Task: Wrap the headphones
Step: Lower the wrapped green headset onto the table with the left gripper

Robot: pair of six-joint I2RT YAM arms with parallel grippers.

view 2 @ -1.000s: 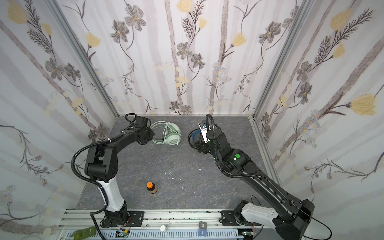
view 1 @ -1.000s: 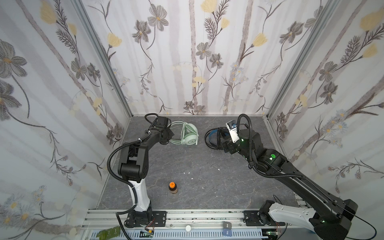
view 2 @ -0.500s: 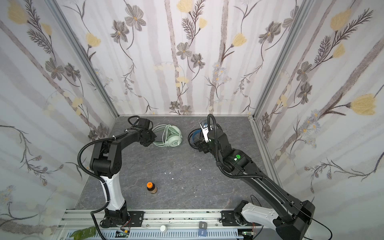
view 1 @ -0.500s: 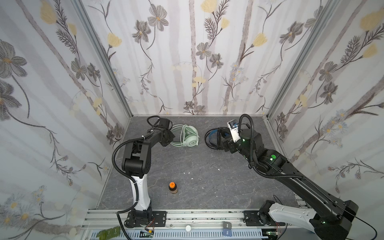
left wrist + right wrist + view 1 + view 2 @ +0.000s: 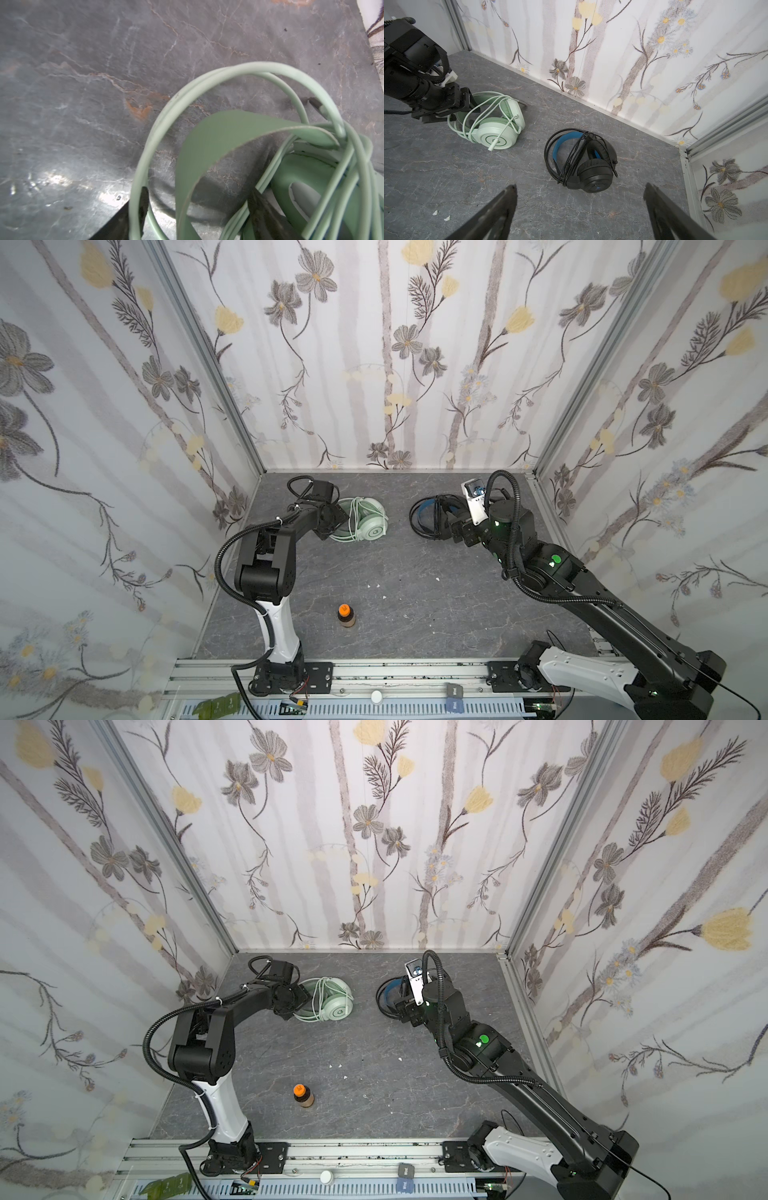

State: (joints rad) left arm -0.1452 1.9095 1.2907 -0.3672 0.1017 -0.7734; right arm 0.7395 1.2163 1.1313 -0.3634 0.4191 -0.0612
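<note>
The grey marbled tabletop (image 5: 415,564) sits inside flowered walls, and both arms reach toward its far end. The right arm (image 5: 590,597) stretches in from the near right corner. The right jaws stand wide apart with nothing between them, held well above the table with the black headset (image 5: 591,170) some way ahead. The left arm (image 5: 270,547) bends in from the near left. The left jaws are also apart at the mint-green headset (image 5: 368,522), with the green headband (image 5: 218,141) arching between them and a loop of the white cable (image 5: 145,158) crossing one finger; whether they press on anything I cannot tell. The two headsets lie on their sides close to the back wall, green to the left and black to the right, well apart. The white cable is looped around the green one, and its plug (image 5: 494,143) rests across the upper ear cup. The black cable (image 5: 571,158) is wound over the blue-lined headband. A small orange-capped bottle (image 5: 345,616) stands upright near the front. A few white crumbs (image 5: 376,585) dot the middle.
</note>
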